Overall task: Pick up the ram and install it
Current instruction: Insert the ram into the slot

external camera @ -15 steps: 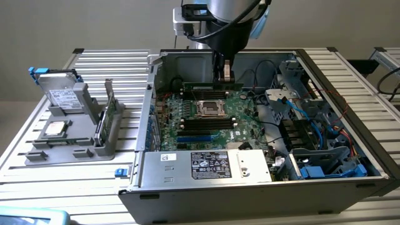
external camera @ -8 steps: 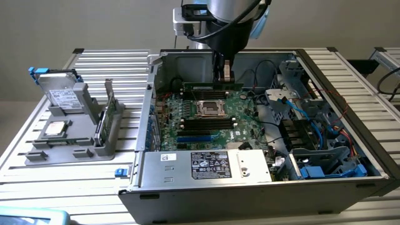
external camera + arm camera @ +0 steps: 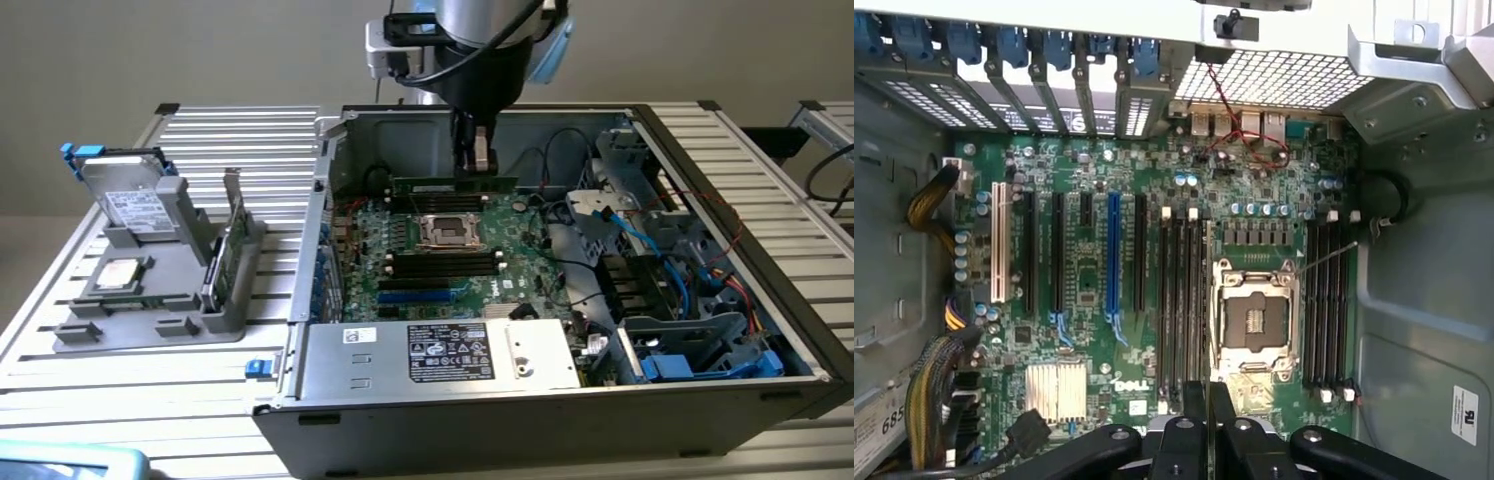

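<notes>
The ram (image 3: 454,185), a narrow green stick, hangs level over the back part of the motherboard (image 3: 441,250) inside the open computer case. My gripper (image 3: 474,168) is shut on its middle from above. In the wrist view the gripper (image 3: 1208,400) points down at the board between the CPU socket (image 3: 1256,320) and a bank of long black memory slots (image 3: 1184,300). Another bank of black slots (image 3: 1326,310) lies on the other side of the socket. The ram stands clear above the board, touching no slot.
The case walls (image 3: 334,150) ring the board. A power supply (image 3: 441,350) fills the front and blue cables (image 3: 681,270) crowd the exterior view's right. A grey tray (image 3: 147,300) on the exterior view's left holds a drive (image 3: 134,200) and a green card (image 3: 227,250).
</notes>
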Motion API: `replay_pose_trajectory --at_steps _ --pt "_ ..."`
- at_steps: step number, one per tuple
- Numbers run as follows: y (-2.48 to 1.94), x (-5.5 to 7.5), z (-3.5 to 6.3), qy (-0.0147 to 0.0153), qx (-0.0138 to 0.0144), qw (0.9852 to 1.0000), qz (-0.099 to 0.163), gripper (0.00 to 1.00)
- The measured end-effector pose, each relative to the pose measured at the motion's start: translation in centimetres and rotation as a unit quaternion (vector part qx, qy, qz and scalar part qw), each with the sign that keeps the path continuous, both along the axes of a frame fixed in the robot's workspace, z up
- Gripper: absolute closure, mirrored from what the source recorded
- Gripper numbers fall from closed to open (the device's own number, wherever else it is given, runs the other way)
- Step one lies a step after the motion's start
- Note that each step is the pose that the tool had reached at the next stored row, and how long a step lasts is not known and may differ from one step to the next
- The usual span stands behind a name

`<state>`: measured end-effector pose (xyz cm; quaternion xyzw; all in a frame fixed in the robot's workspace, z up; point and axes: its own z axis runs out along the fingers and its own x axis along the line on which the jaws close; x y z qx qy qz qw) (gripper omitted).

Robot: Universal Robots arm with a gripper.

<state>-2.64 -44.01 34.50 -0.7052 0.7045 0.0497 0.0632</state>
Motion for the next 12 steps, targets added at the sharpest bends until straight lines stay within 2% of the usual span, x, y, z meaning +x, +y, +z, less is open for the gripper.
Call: replay_pose_trajectory --at_steps 3,5,6,7,11,12 --pt "0.48 -0.2 -0.44 -0.0001 -0.0005 1.0000 0.003 0.87" --pt "0.67 -0.3 -0.70 0.0000 -0.0020 1.0000 0.006 0.87" --pt "0.72 -0.4 -0.81 0.0000 -0.0038 1.0000 0.006 0.87" --pt "0.75 -0.4 -0.90 0.0000 -0.0062 1.0000 0.007 0.87" --pt "0.82 -0.5 -1.20 0.0000 -0.0206 0.9998 0.007 0.87" --pt "0.84 -0.5 -1.30 0.0000 -0.0233 0.9997 0.007 0.87"
